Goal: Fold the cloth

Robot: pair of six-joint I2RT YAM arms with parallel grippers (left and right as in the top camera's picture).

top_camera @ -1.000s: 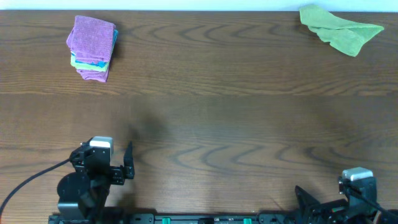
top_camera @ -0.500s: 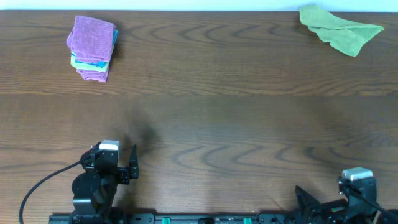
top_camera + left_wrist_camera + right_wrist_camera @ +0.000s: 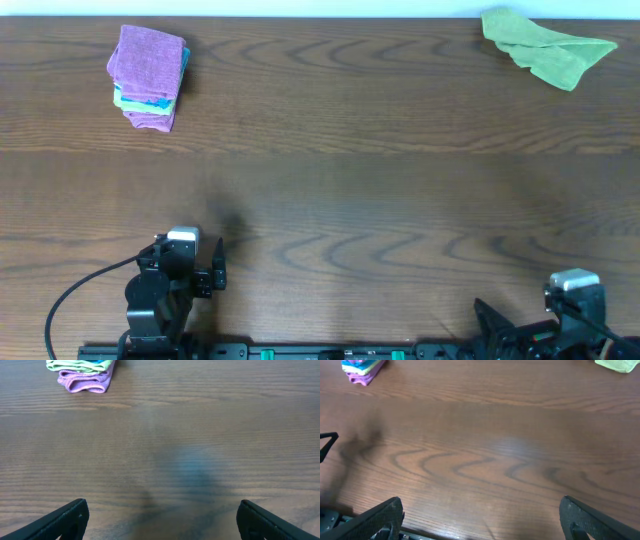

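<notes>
cloth (image 3: 150,58): folded, atop stack (image 3: 148,103), far-left tabletop | left hand (image 3: 162,510): spread, empty, has drawn back toward base | right hand (image 3: 481,505): spread, parked | fold looks finished

Bare table (image 3: 350,190) runs wide across the middle. Obstacles: the lilac cloth (image 3: 150,58) atop a folded stack (image 3: 148,108) by the far left corner, and a crumpled lime-green cloth (image 3: 545,45) at the far right corner.
</notes>
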